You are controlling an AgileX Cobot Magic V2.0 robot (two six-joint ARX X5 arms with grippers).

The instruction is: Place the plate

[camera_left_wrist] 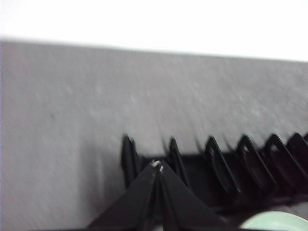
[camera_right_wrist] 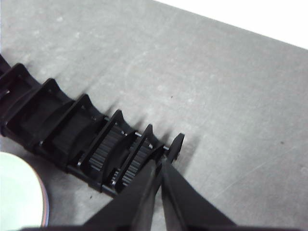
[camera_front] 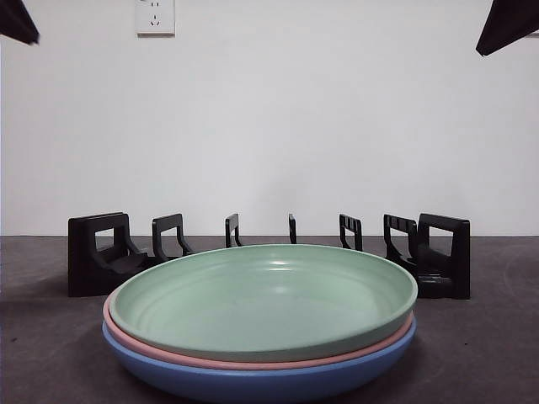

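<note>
A stack of three plates sits near the front of the table: a green plate (camera_front: 265, 299) on top, a pink plate (camera_front: 202, 359) under it, a blue plate (camera_front: 253, 383) at the bottom. Behind them stands a black slotted plate rack (camera_front: 269, 252). Both arms wait high up, showing only as black tips at the top corners. My left gripper (camera_left_wrist: 157, 166) is shut and empty above the rack (camera_left_wrist: 231, 171), with the green plate's edge (camera_left_wrist: 276, 222) showing. My right gripper (camera_right_wrist: 159, 166) is shut and empty over the rack's other end (camera_right_wrist: 86, 137), the green plate (camera_right_wrist: 17, 192) off to one side.
The table (camera_front: 488, 337) is dark grey, with a white wall behind it and a wall socket (camera_front: 155, 17) high up. All the rack's slots stand without plates.
</note>
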